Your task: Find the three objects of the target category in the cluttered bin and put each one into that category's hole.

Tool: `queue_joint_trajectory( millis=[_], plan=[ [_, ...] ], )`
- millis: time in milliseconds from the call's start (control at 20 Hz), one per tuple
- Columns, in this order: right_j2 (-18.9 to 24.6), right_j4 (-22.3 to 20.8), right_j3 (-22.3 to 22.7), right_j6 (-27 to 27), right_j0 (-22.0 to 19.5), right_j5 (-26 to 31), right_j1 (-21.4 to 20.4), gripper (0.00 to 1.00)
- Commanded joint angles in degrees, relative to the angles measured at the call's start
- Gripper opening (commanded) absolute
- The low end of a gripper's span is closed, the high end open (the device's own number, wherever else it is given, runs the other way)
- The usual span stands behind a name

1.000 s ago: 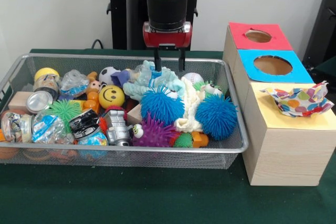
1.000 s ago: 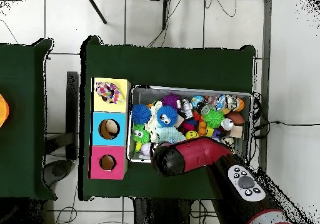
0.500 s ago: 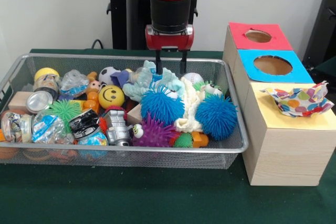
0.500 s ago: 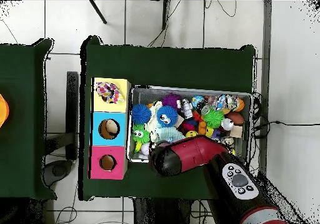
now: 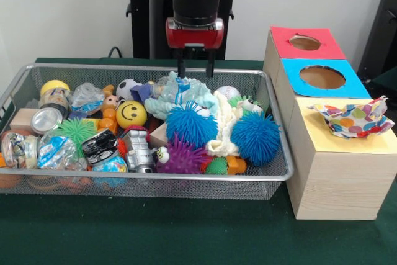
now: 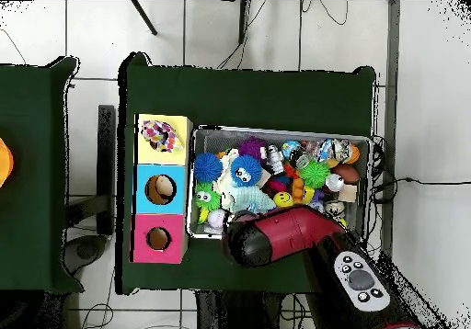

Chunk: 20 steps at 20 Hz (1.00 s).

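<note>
- Where the arm comes down in the front view, the claw (image 5: 194,65) hangs with its two fingers spread and nothing between them, above the toys at the far rim of the wire bin (image 5: 186,181).
- Just below the fingertips lies a pale blue knitted toy (image 5: 180,94); no gap shows between it and the left tip.
- Two blue spiky balls sit in the right half of the bin: one (image 5: 191,123) near the middle, the other (image 5: 255,138) close to the right wall.
- A purple spiky ball (image 5: 181,156) rests against the near rim, beside a small green one (image 5: 216,166).
- A yellow smiley ball (image 5: 131,114) and a soccer ball (image 5: 127,88) lie left of centre; the left end is packed with wrapped items and a green spiky ball (image 5: 77,130).
- Right of the bin, just beside its wall, stands a wooden box (image 5: 335,178) with a red hole panel (image 5: 305,42), a blue one (image 5: 321,77) and a yellow top carrying a dotted paper bowl (image 5: 352,118).
- Green counter (image 5: 124,234) lies bare in front of the bin — free room along the near edge.
- From overhead, the arm covers the bin's lower edge.
</note>
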Motion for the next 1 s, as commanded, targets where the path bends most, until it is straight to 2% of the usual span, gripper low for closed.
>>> queue_joint_trajectory(
  millis=[50, 350, 450, 700, 1000],
  plan=[
    [1.46, 0.4, 4.44, -3.39, -2.41, 2.17, -6.33, 1.0],
    [1.72, 0.64, 4.73, -2.54, -1.96, 2.71, -6.97, 1.0],
    [0.75, -0.65, 4.11, -1.39, -1.16, 1.58, -5.13, 1.0],
    [-2.28, -4.42, 0.33, 1.69, 1.32, -3.7, 2.96, 1.0],
    [-3.7, -6.23, -2.3, 2.08, 2.19, -6.85, 8.17, 1.0]
  ],
)
